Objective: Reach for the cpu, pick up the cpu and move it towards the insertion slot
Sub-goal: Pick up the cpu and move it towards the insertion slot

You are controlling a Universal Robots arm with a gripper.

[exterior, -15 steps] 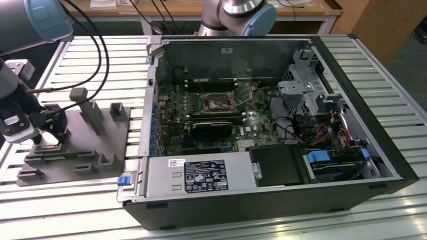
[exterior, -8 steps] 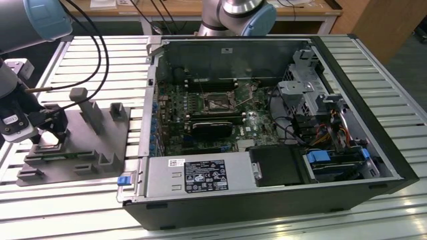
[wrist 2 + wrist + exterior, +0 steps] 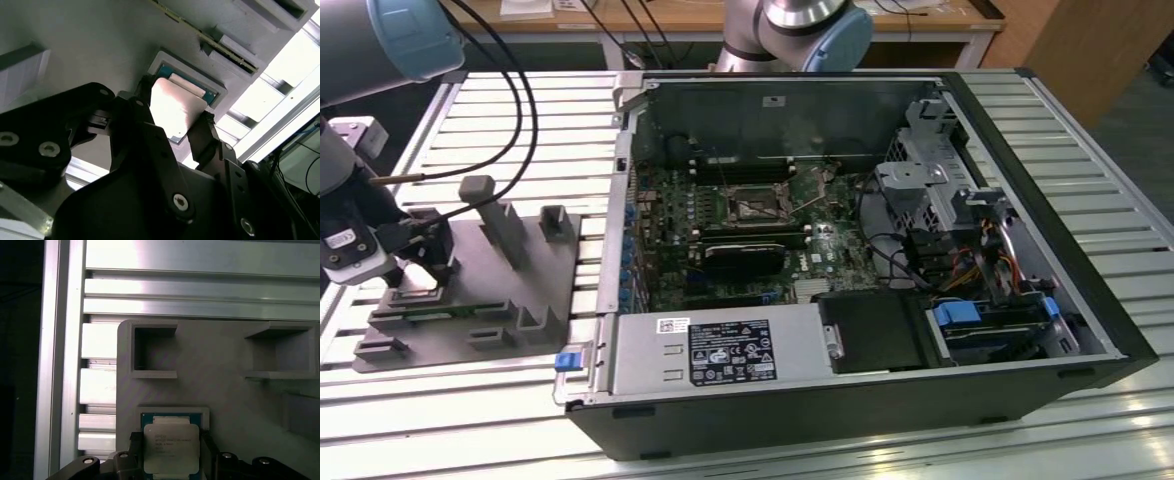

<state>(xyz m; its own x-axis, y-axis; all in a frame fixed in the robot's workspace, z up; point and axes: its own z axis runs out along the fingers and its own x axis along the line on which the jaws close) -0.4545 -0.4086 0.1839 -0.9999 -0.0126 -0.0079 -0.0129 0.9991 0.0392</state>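
The cpu [image 3: 171, 449], a flat square chip with a silvery top, lies in a shallow pocket of the grey plastic fixture [image 3: 507, 300] at the exterior view's left. My gripper [image 3: 420, 275] is lowered onto that pocket. In both wrist views its two black fingers [image 3: 202, 127] stand at opposite edges of the cpu [image 3: 175, 107], but the gripper [image 3: 175, 102] [image 3: 170, 440] is open while the chip rests level in the pocket. The insertion slot [image 3: 754, 205], a square socket with a shiny frame, sits on the motherboard inside the open computer case, well off to the exterior view's right of the gripper.
Upright grey posts [image 3: 494, 215] rise from the fixture just beside the gripper. The case's metal side wall [image 3: 616, 230] stands between the fixture and the motherboard. A power supply [image 3: 720, 350] and drive cage [image 3: 934, 190] flank the board. A second arm's base [image 3: 794, 35] stands behind the case.
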